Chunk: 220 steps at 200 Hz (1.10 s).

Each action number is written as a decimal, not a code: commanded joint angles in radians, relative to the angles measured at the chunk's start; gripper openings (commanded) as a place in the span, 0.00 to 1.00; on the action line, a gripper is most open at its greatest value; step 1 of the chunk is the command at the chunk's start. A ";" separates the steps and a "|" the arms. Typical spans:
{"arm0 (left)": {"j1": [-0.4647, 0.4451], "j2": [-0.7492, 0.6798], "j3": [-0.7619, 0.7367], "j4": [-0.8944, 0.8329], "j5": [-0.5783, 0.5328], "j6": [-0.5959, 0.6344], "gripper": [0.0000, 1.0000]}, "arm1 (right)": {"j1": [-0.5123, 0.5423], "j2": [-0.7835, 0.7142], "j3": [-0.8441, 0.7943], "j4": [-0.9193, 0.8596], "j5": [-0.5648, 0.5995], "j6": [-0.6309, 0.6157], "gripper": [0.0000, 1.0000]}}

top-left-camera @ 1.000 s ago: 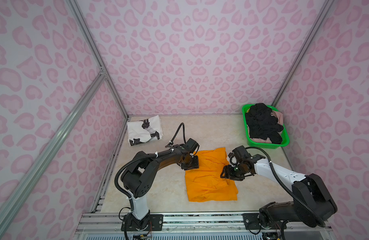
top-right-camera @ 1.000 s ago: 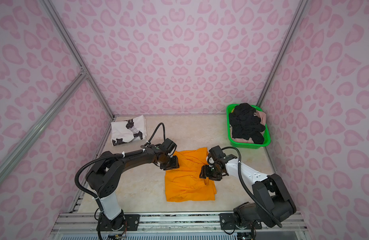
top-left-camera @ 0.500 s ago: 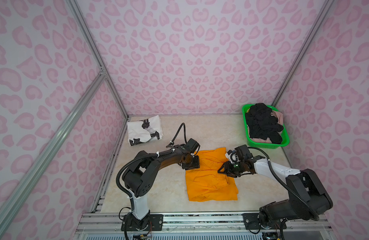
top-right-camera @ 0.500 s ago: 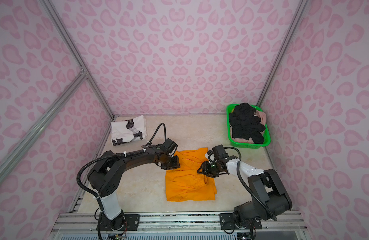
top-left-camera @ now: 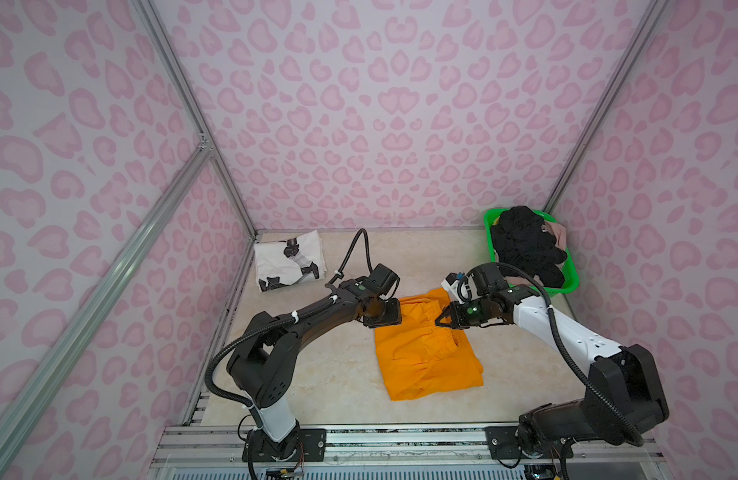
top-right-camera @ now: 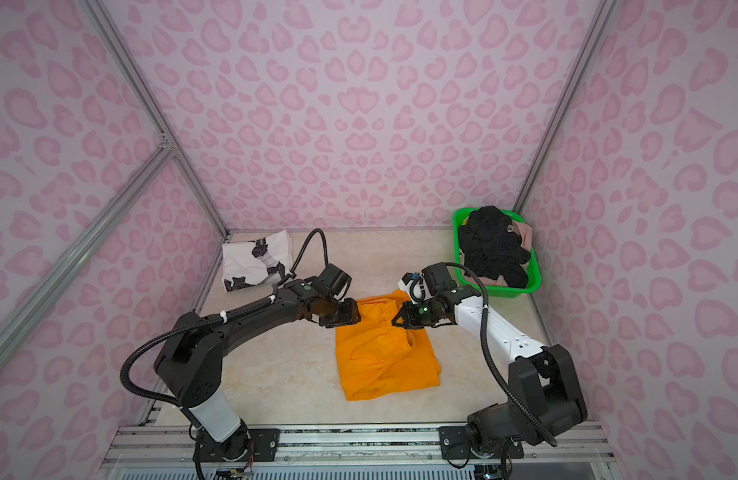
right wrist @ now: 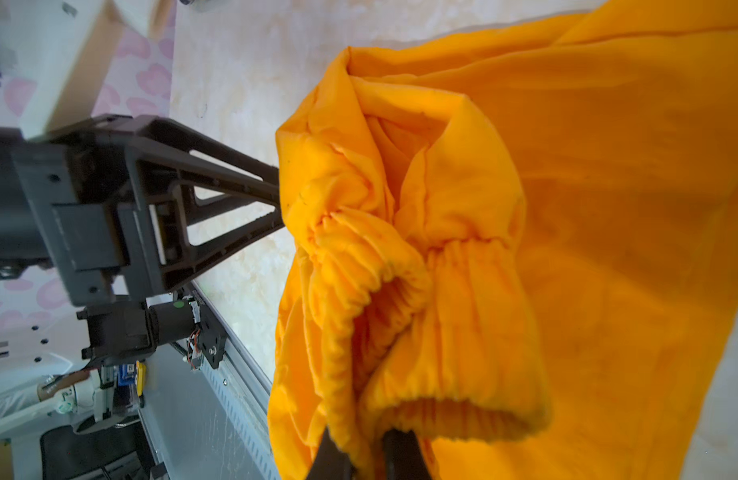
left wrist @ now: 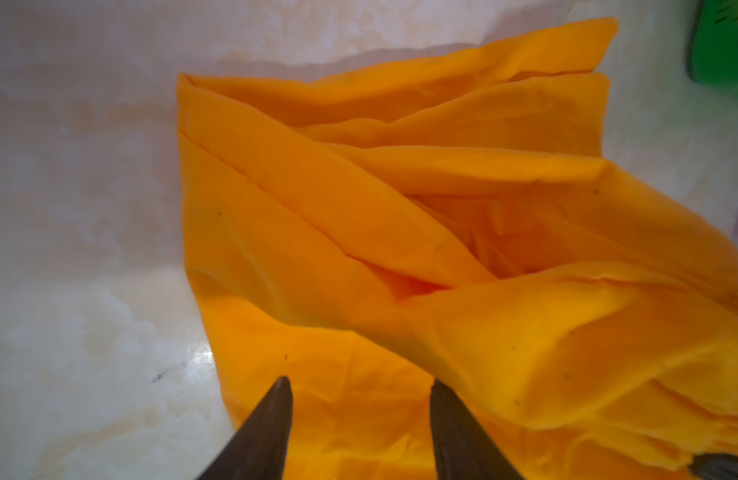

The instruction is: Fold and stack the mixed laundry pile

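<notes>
Folding the bright orange drawstring shorts [top-left-camera: 425, 357], lying near the green plastic mesh basket [top-left-camera: 489, 232], probably needs the right end effector [right wrist: 361, 449], clamped on their waistband [right wrist: 463, 249], to wait until the parted left end effector [left wrist: 359, 386] grips too.

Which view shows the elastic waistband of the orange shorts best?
The right wrist view: the gathered waistband appears close, pinched by the right hand. Both top views show it small; the left wrist view shows mainly smooth folds of the shorts.
</notes>
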 commanded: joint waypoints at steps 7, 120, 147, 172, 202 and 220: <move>0.003 -0.032 0.025 -0.076 -0.005 0.040 0.58 | -0.019 0.027 0.057 -0.127 0.047 -0.135 0.00; -0.003 0.036 -0.017 0.037 -0.022 0.081 0.63 | -0.042 0.360 0.141 -0.117 0.624 -0.038 0.30; 0.014 0.107 0.068 0.013 -0.063 0.149 0.74 | 0.004 0.265 0.177 -0.223 0.800 -0.048 0.42; 0.060 0.189 0.164 0.000 -0.087 0.222 0.82 | 0.026 0.123 0.146 -0.275 0.759 -0.001 0.46; 0.148 0.290 0.249 0.031 -0.023 0.265 0.84 | 0.063 -0.064 0.030 -0.257 0.569 0.093 0.46; 0.175 0.345 0.292 0.041 0.031 0.296 0.84 | 0.090 -0.145 -0.074 -0.215 0.471 0.183 0.46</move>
